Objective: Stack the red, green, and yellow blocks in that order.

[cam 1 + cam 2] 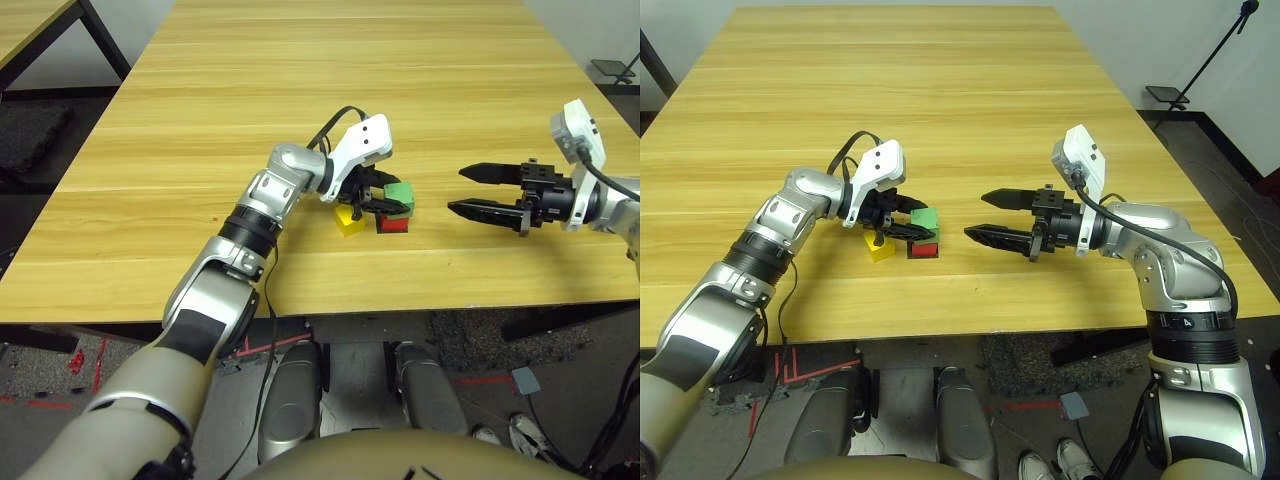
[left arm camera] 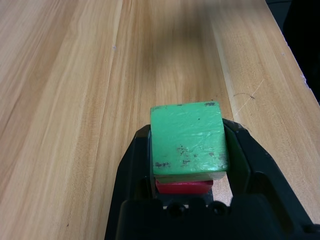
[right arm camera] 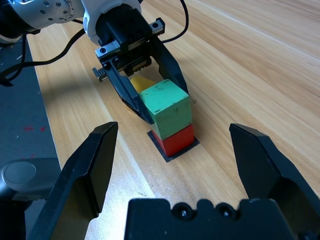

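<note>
Green block (image 3: 166,107) sits squarely on top of the red block (image 3: 175,142), and the red one stands on a flat black square patch (image 3: 173,151) on the tabletop (image 1: 300,90), close to the near edge and roughly midway along it. The left gripper (image 1: 383,200) is at the stack: its two black fingers (image 2: 246,150) lie along opposite sides of the green block, one on each side, narrowly spread; the wrist view shows them close against the block's faces, though whether they press it or stand just off it cannot be told. The yellow block (image 1: 349,220) rests on the wood just beside the stack, on the side nearer the left edge, under the left gripper's body and partly hidden by it. The right gripper (image 1: 1005,217) hangs near the stack on the side toward the right edge, apart from it, pointing at the blocks with its fingers (image 3: 87,170) spread wide and nothing between them. Both silver forearms reach in from the near edge
</note>
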You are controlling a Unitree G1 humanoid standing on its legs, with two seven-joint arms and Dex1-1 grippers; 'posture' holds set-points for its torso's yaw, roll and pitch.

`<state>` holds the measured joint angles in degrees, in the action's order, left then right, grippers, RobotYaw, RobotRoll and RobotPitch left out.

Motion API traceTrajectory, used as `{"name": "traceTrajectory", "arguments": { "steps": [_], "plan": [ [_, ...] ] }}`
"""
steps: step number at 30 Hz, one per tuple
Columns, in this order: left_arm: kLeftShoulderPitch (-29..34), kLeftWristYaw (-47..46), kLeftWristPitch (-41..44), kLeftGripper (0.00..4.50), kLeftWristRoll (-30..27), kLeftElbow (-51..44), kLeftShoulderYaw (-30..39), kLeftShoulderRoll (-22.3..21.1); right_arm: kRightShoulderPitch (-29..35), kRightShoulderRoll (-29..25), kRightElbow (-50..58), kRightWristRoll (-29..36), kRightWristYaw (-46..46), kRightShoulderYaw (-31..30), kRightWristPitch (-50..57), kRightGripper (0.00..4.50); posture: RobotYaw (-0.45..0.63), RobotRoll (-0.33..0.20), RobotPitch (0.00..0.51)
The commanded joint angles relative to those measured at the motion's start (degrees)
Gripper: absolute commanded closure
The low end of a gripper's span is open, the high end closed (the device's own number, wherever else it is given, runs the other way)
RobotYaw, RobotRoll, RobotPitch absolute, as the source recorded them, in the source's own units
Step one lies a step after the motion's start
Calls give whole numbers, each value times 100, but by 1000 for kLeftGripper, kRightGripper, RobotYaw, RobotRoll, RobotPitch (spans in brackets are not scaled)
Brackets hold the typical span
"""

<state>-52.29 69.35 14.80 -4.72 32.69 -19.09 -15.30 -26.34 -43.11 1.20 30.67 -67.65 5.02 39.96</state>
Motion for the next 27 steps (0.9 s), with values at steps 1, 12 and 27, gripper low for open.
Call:
{"name": "traceTrajectory", "arguments": {
  "steps": [1, 12, 27],
  "plan": [
    [116, 62, 91, 2447, 100, -59, -86, -50, -62, 0, 8, 39, 41, -36, -41, 0, 47, -131, 109],
    [547, -596, 1663, 21, -282, -1896, 452, -425, -184, 63, -215, -42, 49, -115, -175, 0, 101, -129, 90],
    [2148, -1908, 3032, 21, -330, -3830, 631, -1209, -580, 211, -649, -102, -75, -401, -381, 0, 158, -138, 85]
  ]
}}
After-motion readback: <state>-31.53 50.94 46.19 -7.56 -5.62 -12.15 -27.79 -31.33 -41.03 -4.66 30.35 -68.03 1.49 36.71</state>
